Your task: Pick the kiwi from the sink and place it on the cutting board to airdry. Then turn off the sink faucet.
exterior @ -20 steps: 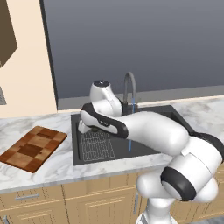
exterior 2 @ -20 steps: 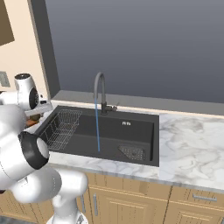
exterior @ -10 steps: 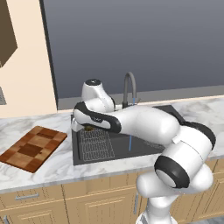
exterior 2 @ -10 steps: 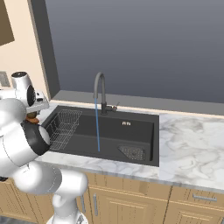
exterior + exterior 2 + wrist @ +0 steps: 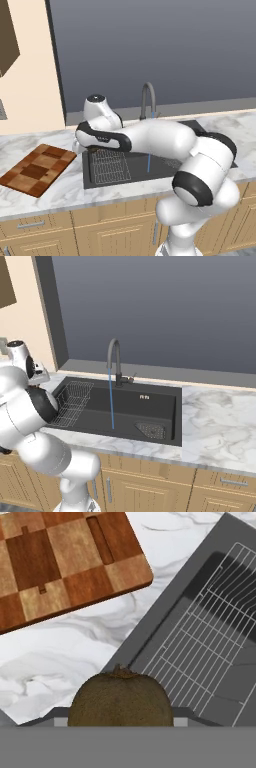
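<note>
The kiwi (image 5: 120,699), brown and fuzzy, sits between my gripper's fingers at the bottom of the hand view. My gripper (image 5: 86,148) is shut on it and hangs over the left rim of the sink (image 5: 167,167), above the marble counter strip. The checkered wooden cutting board (image 5: 37,168) lies on the counter to the left, a short way off; in the hand view the cutting board (image 5: 60,562) fills the upper left. The sink faucet (image 5: 114,353) stands behind the basin with a thin blue water stream (image 5: 111,403) running from it.
A wire rack (image 5: 110,165) fills the left part of the basin, and a drain grate (image 5: 151,430) lies at the front right. White marble counter (image 5: 220,416) spreads to the right. A beige wall (image 5: 30,65) rises at the far left.
The arm has swung left with the kiwi, from above the wire rack to the sink's left rim. Water keeps running.
</note>
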Available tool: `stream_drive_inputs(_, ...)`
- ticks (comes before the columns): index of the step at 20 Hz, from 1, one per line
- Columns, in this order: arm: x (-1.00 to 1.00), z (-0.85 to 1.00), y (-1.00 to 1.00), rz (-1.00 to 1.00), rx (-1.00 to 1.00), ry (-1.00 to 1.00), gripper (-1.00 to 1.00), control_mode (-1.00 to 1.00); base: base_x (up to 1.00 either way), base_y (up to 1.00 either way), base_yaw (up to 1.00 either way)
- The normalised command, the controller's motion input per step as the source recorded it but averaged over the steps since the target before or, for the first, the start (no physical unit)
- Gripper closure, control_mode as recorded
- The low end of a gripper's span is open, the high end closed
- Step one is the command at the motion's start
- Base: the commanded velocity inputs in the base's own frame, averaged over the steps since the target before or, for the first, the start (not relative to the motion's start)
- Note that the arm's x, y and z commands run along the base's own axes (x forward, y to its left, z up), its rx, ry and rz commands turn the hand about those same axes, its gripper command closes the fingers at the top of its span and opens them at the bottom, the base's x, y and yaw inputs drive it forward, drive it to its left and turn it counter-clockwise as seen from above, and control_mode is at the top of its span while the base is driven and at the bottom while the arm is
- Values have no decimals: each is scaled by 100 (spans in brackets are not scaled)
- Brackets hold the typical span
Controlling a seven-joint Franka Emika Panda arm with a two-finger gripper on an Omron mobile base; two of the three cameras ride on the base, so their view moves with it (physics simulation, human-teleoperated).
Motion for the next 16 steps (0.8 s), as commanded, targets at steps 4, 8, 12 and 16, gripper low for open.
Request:
stream_drive_inputs(4, 0, -8, 32, 0, 0, 0, 100, -100, 0, 0, 0)
stream_drive_inputs(8, 0, -4, 31, 0, 0, 0, 100, -100, 0, 0, 0)
stream_drive_inputs(12, 0, 0, 30, 0, 0, 0, 100, -100, 0, 0, 0)
stream_drive_inputs(16, 0, -5, 27, 0, 0, 0, 100, -100, 0, 0, 0)
